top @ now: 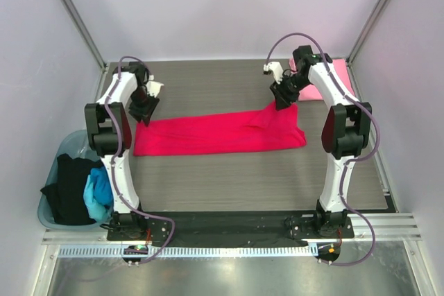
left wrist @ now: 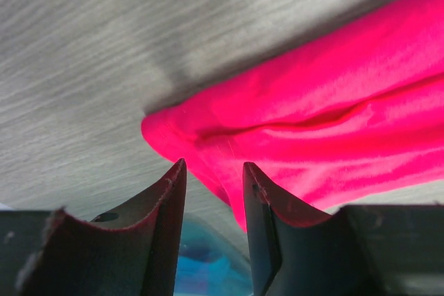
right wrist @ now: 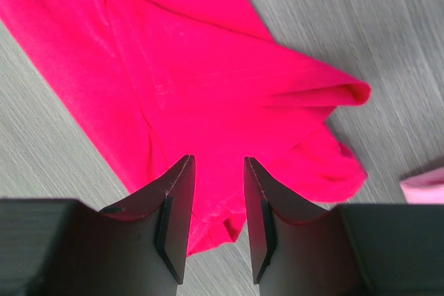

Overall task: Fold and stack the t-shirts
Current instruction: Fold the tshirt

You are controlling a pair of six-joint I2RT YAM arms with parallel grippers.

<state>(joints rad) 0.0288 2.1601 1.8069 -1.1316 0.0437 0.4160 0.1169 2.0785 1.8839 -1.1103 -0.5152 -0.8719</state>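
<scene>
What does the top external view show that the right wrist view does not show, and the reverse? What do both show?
Only top external: the left gripper, the bin with a black shirt and a blue shirt, and the red t-shirt at full length. Only right wrist: the right gripper with jaws apart, nothing between them, above the shirt's bunched end. Both: red t-shirt, pink t-shirt, table.

No writing, brand, number or sign can be read anywhere, neither on the red t-shirt [top: 208,138] nor on the table [top: 229,178].
</scene>
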